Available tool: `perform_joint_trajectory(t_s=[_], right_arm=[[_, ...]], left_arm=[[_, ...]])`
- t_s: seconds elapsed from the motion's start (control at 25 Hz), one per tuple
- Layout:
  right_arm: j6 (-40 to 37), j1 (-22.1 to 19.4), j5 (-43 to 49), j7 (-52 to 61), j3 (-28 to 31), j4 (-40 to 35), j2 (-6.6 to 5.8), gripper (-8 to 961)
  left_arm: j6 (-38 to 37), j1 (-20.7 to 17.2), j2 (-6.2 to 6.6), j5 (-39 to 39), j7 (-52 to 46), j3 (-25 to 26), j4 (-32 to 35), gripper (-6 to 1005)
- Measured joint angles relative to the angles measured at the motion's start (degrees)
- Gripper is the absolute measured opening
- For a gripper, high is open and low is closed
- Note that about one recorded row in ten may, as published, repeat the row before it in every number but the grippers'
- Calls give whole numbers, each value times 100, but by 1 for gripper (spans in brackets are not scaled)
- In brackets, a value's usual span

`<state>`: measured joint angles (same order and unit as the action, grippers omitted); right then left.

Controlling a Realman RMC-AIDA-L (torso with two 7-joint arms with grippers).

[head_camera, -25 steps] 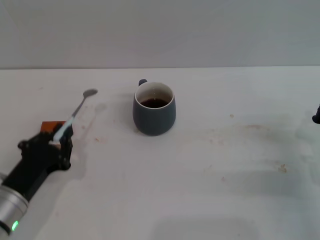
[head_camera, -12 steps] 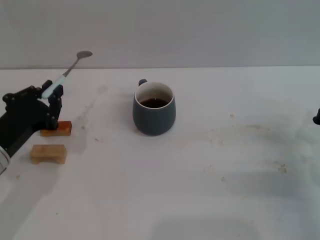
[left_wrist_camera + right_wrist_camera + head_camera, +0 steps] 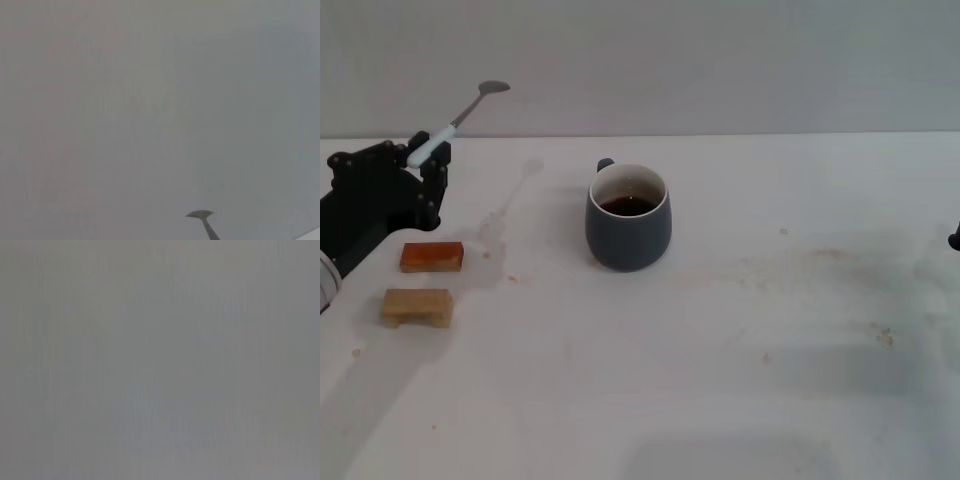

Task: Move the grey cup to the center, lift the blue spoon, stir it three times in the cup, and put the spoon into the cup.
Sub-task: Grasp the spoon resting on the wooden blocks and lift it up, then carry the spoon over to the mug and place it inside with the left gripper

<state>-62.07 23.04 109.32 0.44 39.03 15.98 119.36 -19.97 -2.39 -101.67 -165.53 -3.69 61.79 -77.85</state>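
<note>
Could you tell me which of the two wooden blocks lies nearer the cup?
The darker orange block, the one farther from the robot; the paler block sits closer to the robot and farther from the cup.

a bare lab-style test bench: stained white table (image 3: 740, 380) against a plain grey wall (image 3: 720, 60).

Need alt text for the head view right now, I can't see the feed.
The left gripper holds the blue spoon raised at the table's far left, bowl tilted up. The grey cup, holding dark liquid, stands mid-table; two wooden blocks lie below the gripper.
</note>
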Motion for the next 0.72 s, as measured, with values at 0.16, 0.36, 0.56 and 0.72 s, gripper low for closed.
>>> perform_joint_trajectory(t_s=[0.16, 0.36, 0.56, 0.72], right_arm=[[11, -2, 0, 0, 0, 20, 0, -1], [16, -9, 0, 0, 0, 28, 0, -1], [19, -18, 0, 0, 0, 29, 0, -1], [17, -30, 0, 0, 7, 28, 0, -1]], left_arm=[[522, -22, 21, -1, 54, 115, -409, 181], [1044, -38, 73, -3, 103, 209, -861, 182], [2090, -66, 82, -1, 349, 350, -1654, 182], [2699, -77, -20, 8, 750, 414, -2073, 182]])
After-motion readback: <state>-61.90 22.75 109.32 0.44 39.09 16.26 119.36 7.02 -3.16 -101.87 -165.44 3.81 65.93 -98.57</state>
